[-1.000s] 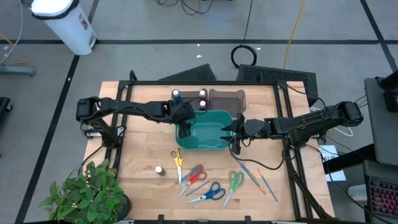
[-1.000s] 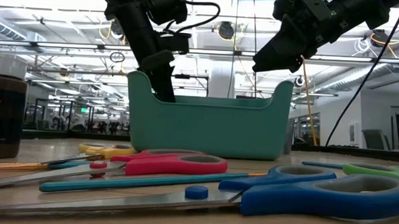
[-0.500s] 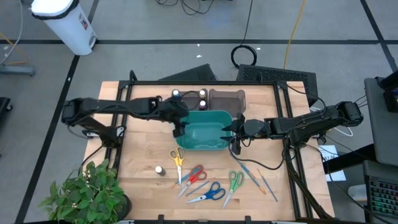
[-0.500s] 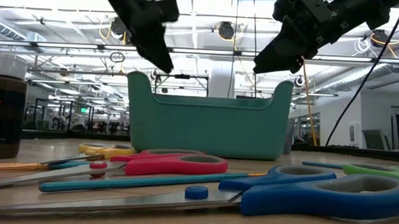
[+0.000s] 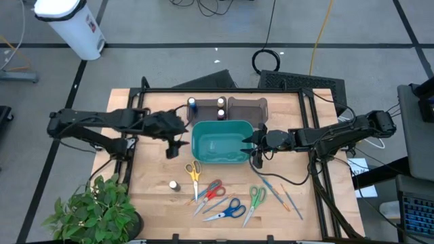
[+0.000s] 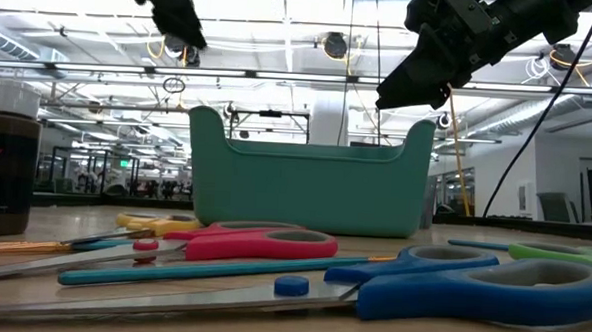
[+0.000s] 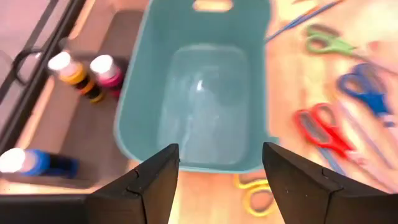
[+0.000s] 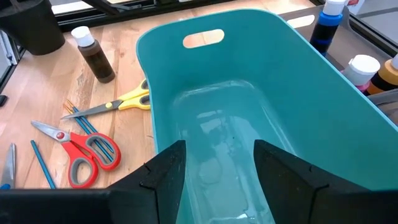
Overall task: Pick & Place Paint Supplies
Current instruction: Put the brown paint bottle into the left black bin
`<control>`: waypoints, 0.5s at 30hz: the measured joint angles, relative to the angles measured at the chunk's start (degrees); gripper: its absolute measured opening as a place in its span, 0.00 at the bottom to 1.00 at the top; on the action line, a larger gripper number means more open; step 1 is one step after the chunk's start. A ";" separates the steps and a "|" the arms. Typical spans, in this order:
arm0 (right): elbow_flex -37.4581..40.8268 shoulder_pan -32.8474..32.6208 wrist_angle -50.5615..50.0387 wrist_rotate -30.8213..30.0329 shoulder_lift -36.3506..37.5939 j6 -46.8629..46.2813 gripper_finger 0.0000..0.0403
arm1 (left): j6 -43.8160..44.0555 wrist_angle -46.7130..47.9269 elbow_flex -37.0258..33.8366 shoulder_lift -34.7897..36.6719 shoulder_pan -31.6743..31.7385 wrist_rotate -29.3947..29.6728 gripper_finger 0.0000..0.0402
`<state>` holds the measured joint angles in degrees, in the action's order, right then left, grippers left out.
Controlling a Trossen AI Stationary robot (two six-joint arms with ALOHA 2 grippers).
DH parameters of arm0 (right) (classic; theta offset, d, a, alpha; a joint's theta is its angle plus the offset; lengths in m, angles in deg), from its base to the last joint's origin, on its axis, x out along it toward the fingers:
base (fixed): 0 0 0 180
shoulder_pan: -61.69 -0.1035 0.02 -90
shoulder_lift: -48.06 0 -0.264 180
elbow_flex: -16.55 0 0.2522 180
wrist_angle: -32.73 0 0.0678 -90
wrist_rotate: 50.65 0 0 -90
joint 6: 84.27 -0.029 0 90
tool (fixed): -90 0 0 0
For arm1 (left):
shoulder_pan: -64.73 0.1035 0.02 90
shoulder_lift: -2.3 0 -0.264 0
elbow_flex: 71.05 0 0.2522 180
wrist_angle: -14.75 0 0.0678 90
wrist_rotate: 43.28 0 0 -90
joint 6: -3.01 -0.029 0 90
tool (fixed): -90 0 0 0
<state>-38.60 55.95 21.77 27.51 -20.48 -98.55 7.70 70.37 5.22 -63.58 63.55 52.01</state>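
My left gripper (image 5: 173,146) (image 7: 221,152) is open and empty, hanging above the wood just left of the teal bin (image 5: 220,141). Open too, my right gripper (image 5: 249,142) (image 8: 217,149) hovers over the bin's right end. A dark-blue bottle (image 5: 192,104) and two white-capped bottles (image 5: 221,108) stand upright behind the bin's far side. An amber bottle (image 5: 174,185) (image 8: 93,53) stands on the table near the yellow scissors. Thin blue and orange brushes (image 5: 279,193) lie flat right of the green scissors; more brushes (image 8: 78,112) lie by the red scissors.
Yellow (image 5: 194,172), red (image 5: 210,192), blue (image 5: 228,211) and green scissors (image 5: 255,199) lie on the near half of the table. A dark tray (image 5: 247,107) sits behind the bin. A potted plant (image 5: 95,210) stands at the near left corner.
My left gripper has risen out of the bin's left end and drawn away toward the table's left edge; it now stands outside the bin. The right arm, the bin and the supplies have stayed where they were.
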 joint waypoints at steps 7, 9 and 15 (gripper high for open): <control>0.00 0.02 0.08 0.02 0.00 0.00 0.45 | 8.29 -3.09 -11.07 11.22 -9.01 2.34 0.60; 0.00 0.00 0.39 0.00 0.00 0.00 0.45 | 12.88 -2.82 -14.71 14.44 -11.78 3.44 0.60; 0.00 0.00 1.05 -0.02 0.00 0.00 0.45 | 23.66 -9.12 -21.66 18.73 -20.52 2.78 0.60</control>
<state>-38.60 55.96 22.82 27.49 -20.48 -98.55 31.36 61.25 -16.44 -44.85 43.03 54.78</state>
